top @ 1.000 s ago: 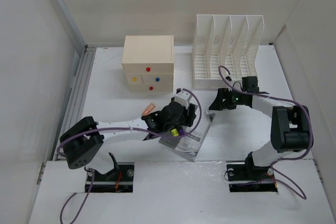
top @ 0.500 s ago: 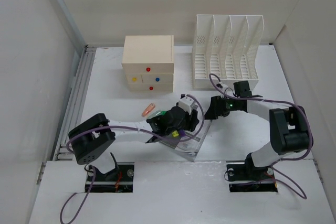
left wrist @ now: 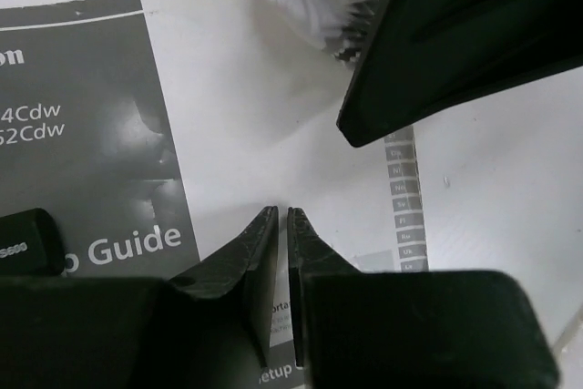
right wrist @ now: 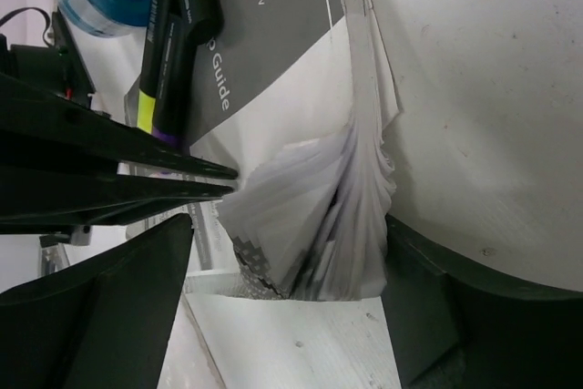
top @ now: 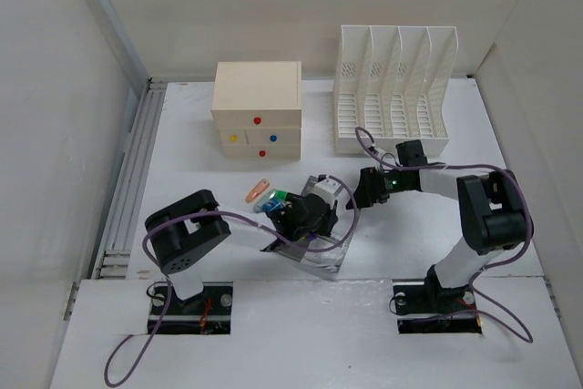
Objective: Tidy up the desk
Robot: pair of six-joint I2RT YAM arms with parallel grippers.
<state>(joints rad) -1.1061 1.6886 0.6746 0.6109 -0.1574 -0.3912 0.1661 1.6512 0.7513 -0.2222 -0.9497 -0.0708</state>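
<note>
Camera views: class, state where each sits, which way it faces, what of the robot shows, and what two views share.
Top external: above and behind the arms, facing down on the desk; left gripper and right gripper show.
Left wrist: on the left arm, facing down at the booklet; its shut gripper shows.
Right wrist: on the right arm, facing the booklet's fanned pages; its open gripper shows.
Shared: both wrist views show the booklet's word Guide.
</note>
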